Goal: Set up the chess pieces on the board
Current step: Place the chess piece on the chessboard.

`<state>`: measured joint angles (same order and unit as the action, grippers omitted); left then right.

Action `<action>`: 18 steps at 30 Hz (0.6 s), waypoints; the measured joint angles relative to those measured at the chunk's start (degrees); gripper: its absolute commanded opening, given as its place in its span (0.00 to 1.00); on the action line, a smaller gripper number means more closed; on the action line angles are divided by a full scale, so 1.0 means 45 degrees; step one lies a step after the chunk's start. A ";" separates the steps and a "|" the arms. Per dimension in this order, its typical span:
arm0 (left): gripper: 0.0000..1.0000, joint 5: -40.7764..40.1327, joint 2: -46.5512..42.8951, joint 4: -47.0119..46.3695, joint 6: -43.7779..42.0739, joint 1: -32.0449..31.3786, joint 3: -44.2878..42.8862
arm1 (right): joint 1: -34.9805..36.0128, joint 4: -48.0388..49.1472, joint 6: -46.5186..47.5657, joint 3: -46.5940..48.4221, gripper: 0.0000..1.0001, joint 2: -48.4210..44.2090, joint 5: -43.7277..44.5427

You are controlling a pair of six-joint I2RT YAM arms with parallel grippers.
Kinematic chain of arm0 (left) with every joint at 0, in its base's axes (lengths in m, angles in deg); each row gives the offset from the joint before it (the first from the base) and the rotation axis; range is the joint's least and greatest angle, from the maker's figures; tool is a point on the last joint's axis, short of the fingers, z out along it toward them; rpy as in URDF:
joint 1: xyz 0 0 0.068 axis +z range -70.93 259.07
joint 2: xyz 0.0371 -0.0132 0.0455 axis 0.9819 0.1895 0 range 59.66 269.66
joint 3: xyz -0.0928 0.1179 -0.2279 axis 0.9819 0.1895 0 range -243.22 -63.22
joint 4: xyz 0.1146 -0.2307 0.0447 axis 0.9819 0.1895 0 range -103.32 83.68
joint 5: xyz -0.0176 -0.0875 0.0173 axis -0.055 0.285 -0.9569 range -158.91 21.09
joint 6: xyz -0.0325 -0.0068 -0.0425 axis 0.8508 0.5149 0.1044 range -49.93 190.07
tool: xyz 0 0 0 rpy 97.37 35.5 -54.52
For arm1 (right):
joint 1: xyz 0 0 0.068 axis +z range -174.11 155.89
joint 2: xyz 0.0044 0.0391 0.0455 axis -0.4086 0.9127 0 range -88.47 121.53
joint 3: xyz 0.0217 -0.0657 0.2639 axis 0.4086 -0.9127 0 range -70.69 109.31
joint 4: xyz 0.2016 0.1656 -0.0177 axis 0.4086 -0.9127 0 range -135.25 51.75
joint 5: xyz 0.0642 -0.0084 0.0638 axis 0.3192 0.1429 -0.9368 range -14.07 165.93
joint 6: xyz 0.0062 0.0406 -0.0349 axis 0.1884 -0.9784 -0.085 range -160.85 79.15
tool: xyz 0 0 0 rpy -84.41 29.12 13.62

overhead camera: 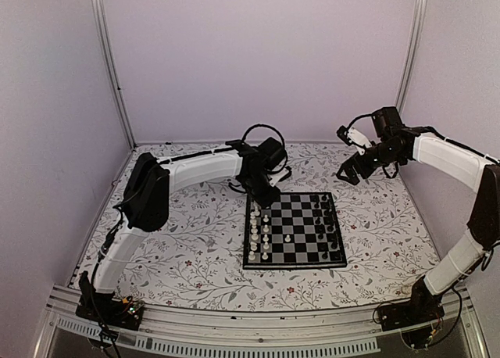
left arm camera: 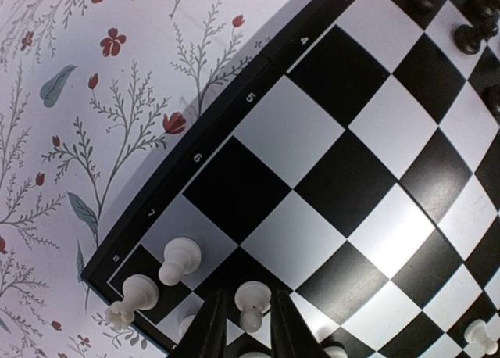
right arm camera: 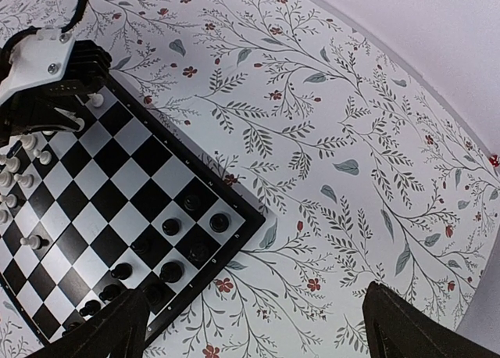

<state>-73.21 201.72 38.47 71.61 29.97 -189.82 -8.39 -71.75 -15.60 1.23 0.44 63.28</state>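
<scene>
Now, left gripper around white piece.

Plain lilac walls enclose a floral-patterned tabletop, with what look like metal corner posts.

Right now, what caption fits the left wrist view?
Left gripper flanking a white pawn near a corner of the board.

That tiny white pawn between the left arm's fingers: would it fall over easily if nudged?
Probably. The white pawn stands tall on a small base, so a sideways nudge would likely tip it. Its round head and the glossy board suggest it could roll or slide afterwards. Being so tiny, it is probably light.
</scene>
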 measured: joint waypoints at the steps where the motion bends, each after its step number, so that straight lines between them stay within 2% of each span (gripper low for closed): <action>1: 0.22 0.0000 0.0000 0.0000 -0.0015 -0.0005 0.0000 | 0.0000 -0.0010 0.0000 0.0000 0.99 0.0005 -0.0005; 11: 0.27 -0.0068 -0.0364 -0.0199 -0.0223 -0.0311 -0.0335 | 0.0000 -0.0126 0.0000 0.0000 0.99 0.0005 0.0029; 18: 0.29 0.0408 -0.2778 -0.0831 -0.1107 -0.1122 0.1277 | -0.0495 0.0306 -0.0253 -0.0539 0.99 -0.0466 0.0656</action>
<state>-71.37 189.22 34.73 66.63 24.92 -184.07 -10.62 -70.37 -16.73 -1.19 -1.66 66.23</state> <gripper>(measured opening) 0.282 0.989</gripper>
